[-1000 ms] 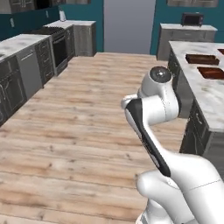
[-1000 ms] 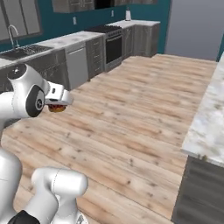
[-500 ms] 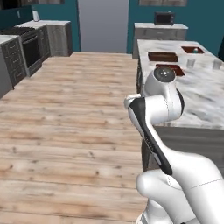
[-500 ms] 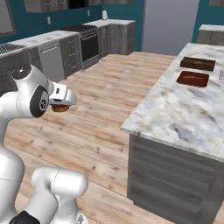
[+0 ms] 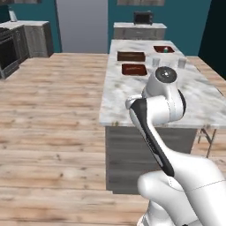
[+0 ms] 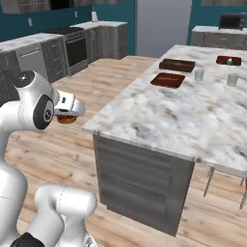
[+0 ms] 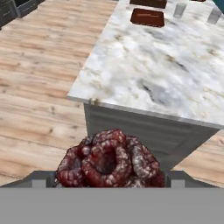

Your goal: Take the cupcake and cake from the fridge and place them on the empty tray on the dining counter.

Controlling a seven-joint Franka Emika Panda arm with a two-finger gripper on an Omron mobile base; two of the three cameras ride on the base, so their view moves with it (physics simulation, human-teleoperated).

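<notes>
your gripper pinches the cake, a lumpy dark brown round with glossy reddish coils, its jaws spread wide around it, short of the dining counter. far along that veined marble slab lies the flat reddish-brown tray.

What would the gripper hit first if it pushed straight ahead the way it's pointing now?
Likely the near end of the dining counter: the gripper, shut on the cake, faces its edge. Depth unclear.
</notes>
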